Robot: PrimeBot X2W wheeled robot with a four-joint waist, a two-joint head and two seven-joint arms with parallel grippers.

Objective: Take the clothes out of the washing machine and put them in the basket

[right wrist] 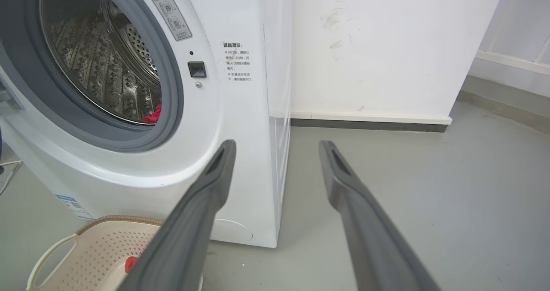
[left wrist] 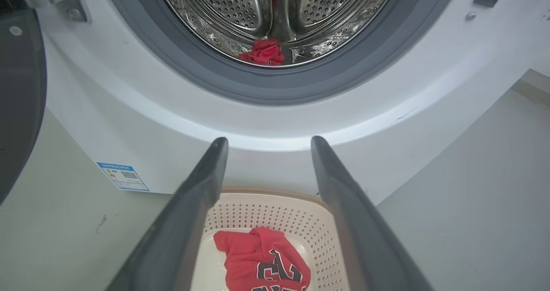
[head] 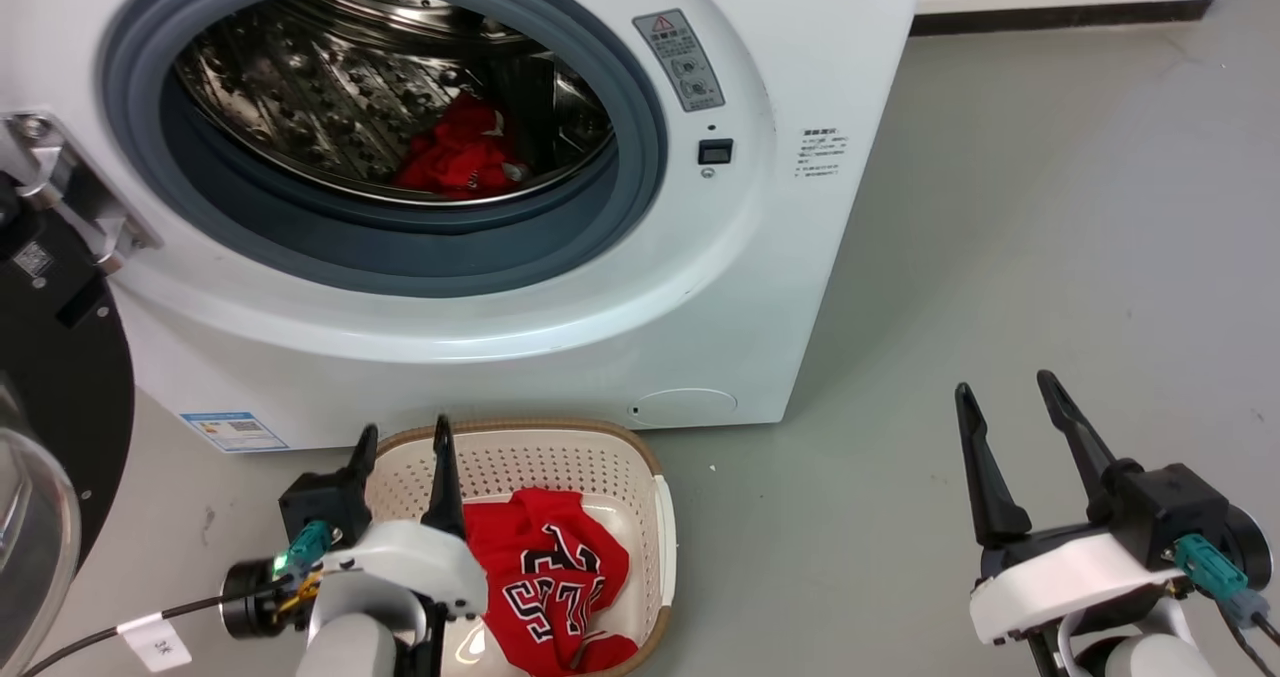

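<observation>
The white washing machine stands with its porthole open, and a crumpled red garment lies low in the steel drum. In front of it on the floor is the cream basket, holding a red jersey with black lettering. My left gripper hovers open above the basket's left part, nothing between its fingers. My right gripper stands open and empty over bare floor, well right of the basket. The right wrist view catches the basket at its lower left and the machine.
The machine's black-rimmed glass door hangs open at the far left, its hinge beside the porthole. A white wall with a dark skirting stands behind the machine. Grey floor stretches to the right.
</observation>
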